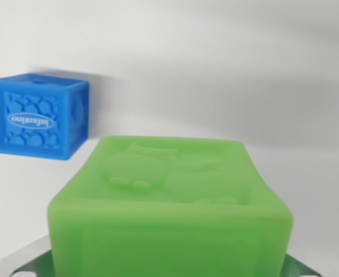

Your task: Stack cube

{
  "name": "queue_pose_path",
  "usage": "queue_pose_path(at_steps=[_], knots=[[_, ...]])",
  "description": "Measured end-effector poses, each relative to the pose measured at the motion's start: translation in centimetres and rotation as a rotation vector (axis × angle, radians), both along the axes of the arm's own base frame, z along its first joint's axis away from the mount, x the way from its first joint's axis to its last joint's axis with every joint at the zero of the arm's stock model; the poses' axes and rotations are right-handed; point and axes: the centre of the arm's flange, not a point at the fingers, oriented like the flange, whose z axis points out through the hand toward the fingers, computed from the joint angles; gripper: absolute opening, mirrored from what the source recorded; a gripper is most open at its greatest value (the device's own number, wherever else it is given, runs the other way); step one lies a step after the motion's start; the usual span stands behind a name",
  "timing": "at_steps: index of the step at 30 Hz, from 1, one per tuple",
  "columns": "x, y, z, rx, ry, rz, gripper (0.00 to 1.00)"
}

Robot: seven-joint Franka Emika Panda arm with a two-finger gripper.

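Green cube (175, 202), soft, raised animal relief on top face, filling the lower centre of the wrist view from 5 to 7 o'clock, seated between metal end effector (158, 268) parts visible at both lower corners and apparently clamped on it. Blue cube (38, 117), pebbled face with white oval logo, resting on white bench (262, 86) at 10 o'clock, well apart from the green cube.

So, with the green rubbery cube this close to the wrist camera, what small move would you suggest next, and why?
Probably carry the green rubbery cube toward the wrist view's upper left. The blue embossed cube sits there, apart from it, with nothing stacked yet. The green cube fills the near view between metal parts at the bottom corners, so it seems held, though the fingertips are hidden.
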Motion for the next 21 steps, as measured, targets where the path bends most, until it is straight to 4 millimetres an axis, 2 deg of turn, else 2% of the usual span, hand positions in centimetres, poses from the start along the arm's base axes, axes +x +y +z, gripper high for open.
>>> queue_pose_path(at_steps=[21], knots=[[-0.3, 4.1, 0.6, 0.001, -0.001, -0.043, 0.0]])
